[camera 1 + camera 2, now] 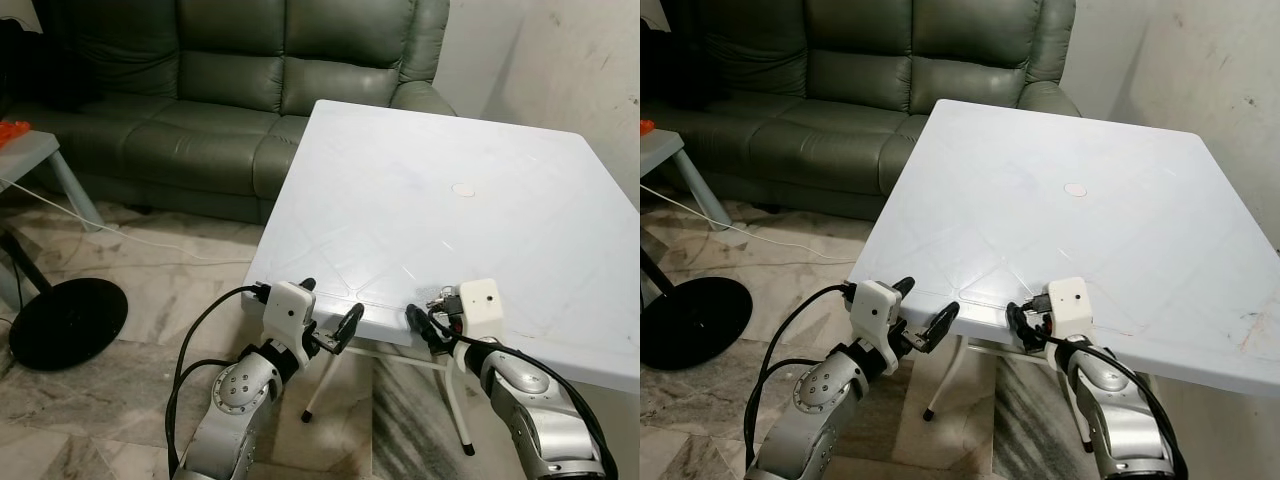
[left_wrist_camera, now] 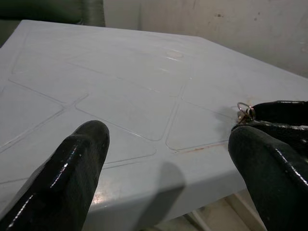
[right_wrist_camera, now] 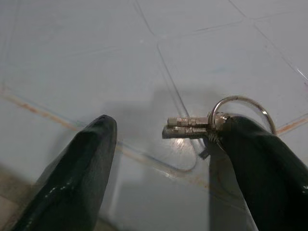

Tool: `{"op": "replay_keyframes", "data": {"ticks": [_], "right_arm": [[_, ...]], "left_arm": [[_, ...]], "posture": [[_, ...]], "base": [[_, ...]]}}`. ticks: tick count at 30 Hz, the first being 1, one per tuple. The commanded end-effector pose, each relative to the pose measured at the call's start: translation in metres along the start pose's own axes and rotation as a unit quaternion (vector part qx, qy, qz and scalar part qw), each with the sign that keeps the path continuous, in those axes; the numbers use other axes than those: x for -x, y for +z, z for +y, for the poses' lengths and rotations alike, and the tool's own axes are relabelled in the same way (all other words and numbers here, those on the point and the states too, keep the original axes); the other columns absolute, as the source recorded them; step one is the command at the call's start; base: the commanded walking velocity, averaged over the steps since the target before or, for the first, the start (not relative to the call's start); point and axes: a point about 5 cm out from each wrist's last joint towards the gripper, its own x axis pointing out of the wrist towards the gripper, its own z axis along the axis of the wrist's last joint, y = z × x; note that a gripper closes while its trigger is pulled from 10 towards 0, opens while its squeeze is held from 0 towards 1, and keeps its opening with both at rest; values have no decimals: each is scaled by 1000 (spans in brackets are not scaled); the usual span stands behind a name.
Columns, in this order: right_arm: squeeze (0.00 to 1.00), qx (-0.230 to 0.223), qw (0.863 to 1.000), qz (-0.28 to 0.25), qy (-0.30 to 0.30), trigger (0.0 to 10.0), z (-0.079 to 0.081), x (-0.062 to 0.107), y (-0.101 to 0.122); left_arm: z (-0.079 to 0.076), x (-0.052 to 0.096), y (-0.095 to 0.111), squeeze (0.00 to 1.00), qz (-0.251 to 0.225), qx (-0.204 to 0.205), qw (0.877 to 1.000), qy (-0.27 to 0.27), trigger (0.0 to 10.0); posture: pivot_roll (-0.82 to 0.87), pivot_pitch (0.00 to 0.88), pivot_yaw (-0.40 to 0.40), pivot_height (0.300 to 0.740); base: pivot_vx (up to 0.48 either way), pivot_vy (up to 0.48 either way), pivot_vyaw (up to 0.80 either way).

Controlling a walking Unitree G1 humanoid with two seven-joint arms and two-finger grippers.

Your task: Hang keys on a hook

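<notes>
Your right gripper [image 3: 163, 144] sits at the near table [image 1: 430, 200] edge, fingers apart, with the keys [image 3: 192, 126] lying on the table against one finger. Your left gripper [image 1: 330, 315] hovers open alongside. Beyond stands the sofa [image 1: 230, 90].

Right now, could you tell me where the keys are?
The keys lie on the white table near its front edge, on the robot's right side, between the open fingers of the right gripper.
</notes>
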Motion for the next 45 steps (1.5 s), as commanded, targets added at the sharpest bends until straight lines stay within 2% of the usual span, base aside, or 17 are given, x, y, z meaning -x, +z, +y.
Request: {"op": "replay_keyframes", "data": {"ticks": [1, 11, 12, 14, 15, 16, 17, 24, 26, 27, 28, 33, 34, 36, 40, 44, 45], "right_arm": [[0, -12, 1000, 5, -14, 10000, -3, -2, 1], [0, -46, 997, -12, -68, 9804, -6, -10, 10], [0, -48, 995, -7, -82, 7608, -8, -11, 10], [0, -48, 994, -5, -93, 7608, -9, -11, 10], [0, -49, 994, -4, -101, 2980, -11, -12, 10], [0, -50, 992, -2, -114, 745, -13, -12, 11], [0, -48, 991, 0, -122, 0, -15, -13, 11], [0, -47, 990, 1, -132, 118, -15, -13, 9], [0, -50, 990, 3, -132, 1490, -15, -13, 8], [0, -49, 990, 1, -131, 1412, -15, -12, 8], [0, -49, 990, -2, -129, 0, -14, -12, 9], [0, -47, 991, -7, -127, 0, -14, -11, 9], [0, -48, 991, -2, -128, 1098, -15, -11, 7], [0, -51, 991, -6, -126, 0, -16, -11, 8], [0, -46, 991, -9, -129, 0, -17, -10, 9], [0, -41, 991, -5, -128, 3020, -19, -10, 9], [0, -40, 991, -5, -127, 2078, -19, -10, 9]], "left_arm": [[-2, -2, 5, 0, -7, 0, 1000, 0, 10000], [-4, -1, 4, 0, -6, 5, 1000, 7, 10000], [-4, -1, 4, 0, -6, 6, 1000, 8, 10000], [-4, -1, 5, 0, -6, 6, 1000, 9, 10000], [-4, -1, 5, 0, -6, 6, 1000, 9, 10000], [-4, -2, 5, 0, -6, 7, 1000, 10, 10000], [-4, -2, 5, 0, -6, 7, 1000, 10, 10000], [-5, -2, 6, 0, -6, 8, 1000, 9, 10000], [-5, -2, 6, 0, -6, 7, 1000, 10, 10000], [-5, -2, 6, 0, -5, 8, 1000, 10, 10000], [-5, -2, 6, 0, -5, 8, 1000, 10, 10000], [-5, -2, 6, 0, -3, 8, 1000, 11, 10000], [-5, -2, 5, 0, -3, 8, 1000, 11, 10000], [-6, -3, 5, 0, -3, 8, 1000, 11, 10000], [-5, -3, 6, 0, -3, 7, 1000, 11, 10000], [-5, -4, 7, 0, -4, 8, 1000, 12, 10000], [-5, -4, 7, 0, -5, 8, 1000, 11, 10000]], "posture": [[-19, 39, -81, 714], [-15, 57, -86, 714], [-15, 58, -86, 714], [-15, 59, -86, 714], [-16, 59, -86, 714], [-17, 61, -86, 714], [-18, 61, -86, 714], [-21, 64, -84, 714], [-21, 66, -83, 714], [-21, 67, -83, 714], [-22, 67, -82, 714], [-24, 69, -81, 714], [-24, 68, -80, 714], [-24, 69, -80, 714], [-24, 68, -79, 714], [-25, 66, -78, 714], [-24, 66, -78, 714]], "base": [[0, 0, 0], [0, 0, 0], [0, 0, 0], [0, 0, 0], [0, 0, 0], [0, 0, 0], [0, 0, 0], [0, 0, 0], [0, 0, 0], [0, 0, 0], [0, 0, 0], [0, 0, 0], [0, 0, 0], [0, 0, 0], [0, 0, 0], [0, 0, 0], [0, 0, 0]]}}
